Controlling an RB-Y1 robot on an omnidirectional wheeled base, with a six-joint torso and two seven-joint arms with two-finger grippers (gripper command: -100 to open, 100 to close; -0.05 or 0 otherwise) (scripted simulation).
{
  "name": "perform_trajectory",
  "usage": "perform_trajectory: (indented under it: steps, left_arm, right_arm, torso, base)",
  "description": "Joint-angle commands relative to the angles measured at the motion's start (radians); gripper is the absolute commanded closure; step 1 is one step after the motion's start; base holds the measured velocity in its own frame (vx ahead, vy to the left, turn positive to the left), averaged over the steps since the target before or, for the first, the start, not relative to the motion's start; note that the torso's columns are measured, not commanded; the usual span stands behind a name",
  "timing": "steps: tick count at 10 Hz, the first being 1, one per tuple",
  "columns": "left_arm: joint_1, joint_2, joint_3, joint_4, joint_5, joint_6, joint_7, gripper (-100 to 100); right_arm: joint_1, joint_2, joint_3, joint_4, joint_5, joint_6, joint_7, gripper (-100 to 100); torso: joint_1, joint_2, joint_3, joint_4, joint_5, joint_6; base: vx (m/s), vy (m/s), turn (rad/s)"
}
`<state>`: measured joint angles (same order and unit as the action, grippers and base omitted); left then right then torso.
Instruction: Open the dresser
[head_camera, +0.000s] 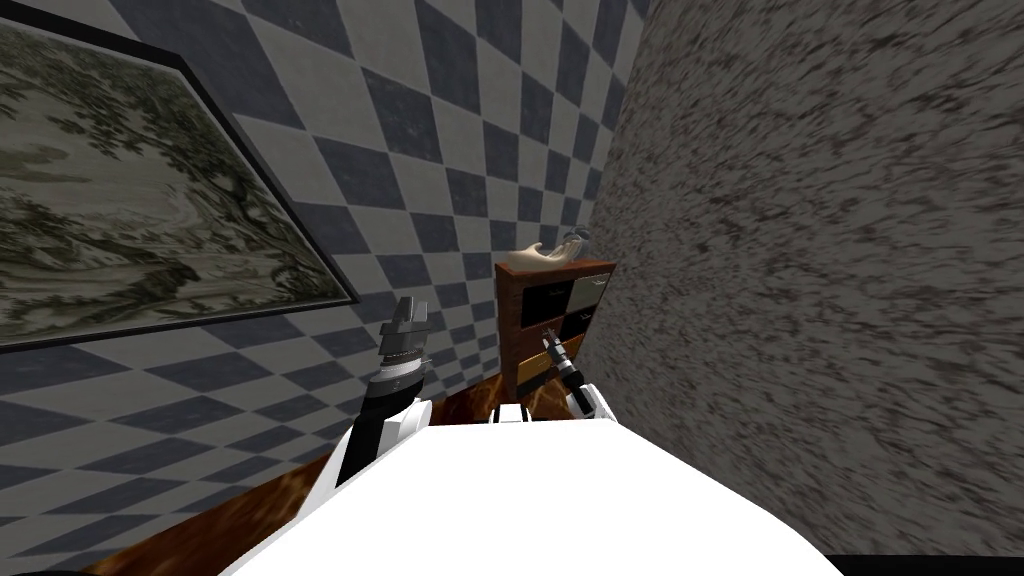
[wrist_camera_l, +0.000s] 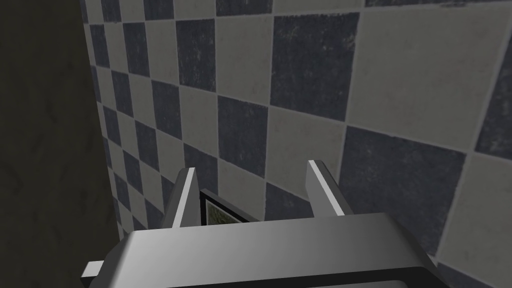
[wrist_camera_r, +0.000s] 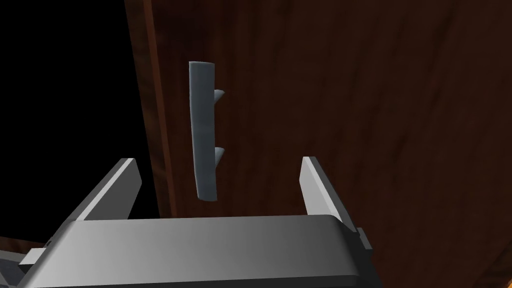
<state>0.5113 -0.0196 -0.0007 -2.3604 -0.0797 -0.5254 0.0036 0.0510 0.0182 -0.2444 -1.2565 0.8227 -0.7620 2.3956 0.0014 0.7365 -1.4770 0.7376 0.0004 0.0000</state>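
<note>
Dresser (head_camera: 510, 320) stands ahead by the speckled wall (head_camera: 800, 250), fronts probably all shut; right gripper (head_camera: 549, 342) is at its front. Left wrist: left gripper (wrist_camera_l: 252, 167) idle, fingers spread. Right wrist: spread fingers straddle the grey handle (wrist_camera_r: 202, 130), no contact. Grasp and pull remain.

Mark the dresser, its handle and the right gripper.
dresser (head_camera: 548, 296): head view, upper-left drawer front.
handle (wrist_camera_r: 204, 130): right wrist view, middle of the grey bar.
right gripper (wrist_camera_r: 217, 160): right wrist view, midway between its open fingertips.

Dim, flat light thru-out; head view rolled, edges splayed
</note>
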Motion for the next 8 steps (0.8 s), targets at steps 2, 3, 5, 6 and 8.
perform_trajectory:
  steps: [2, 3, 5, 6, 8]
  left_arm:
    - [0.0, 0.0, 0.0, 0.0, 0.0, 0.0, 0.0, 0]
    - [0.0, 0.0, 0.0, 0.0, 0.0, 0.0, 0.0, 0]
    - [0.0, 0.0, 0.0, 0.0, 0.0, 0.0, 0.0, 0]
    - [0.0, 0.0, 0.0, 0.0, 0.0, 0.0, 0.0, 0]
    - [0.0, 0.0, 0.0, 0.0, 0.0, 0.0, 0.0, 0]
  right_arm:
    - [0.01, 0.004, 0.0, 0.001, -0.001, -0.007, 0.003, 100]
    - [0.007, -0.008, 0.005, -0.007, 0.001, -0.003, -0.012, 100]
    - [0.003, -0.016, 0.009, -0.013, 0.003, 0.003, -0.025, 100]
    - [0.0, -0.022, 0.011, -0.018, 0.004, 0.007, -0.033, 100]
    - [0.004, -0.051, 0.01, -0.017, 0.004, 0.005, -0.03, -100]
  torso:
    - [-0.004, 0.004, 0.002, 0.001, -0.001, 0.0]
    - [-0.003, 0.003, 0.002, 0.001, -0.001, 0.0]
    - [-0.002, 0.01, 0.006, 0.003, -0.001, 0.0]
    - [-0.002, 0.006, 0.004, 0.002, -0.001, 0.0]
    - [0.0, -0.005, -0.003, -0.001, 0.0, 0.0]
  base:
    - [-0.015, -0.017, -0.044]
    - [-0.115, -0.029, -0.017]
    - [-0.206, -0.047, -0.021]
    - [-0.175, -0.056, -0.015]
    - [-0.05, -0.016, 0.0]
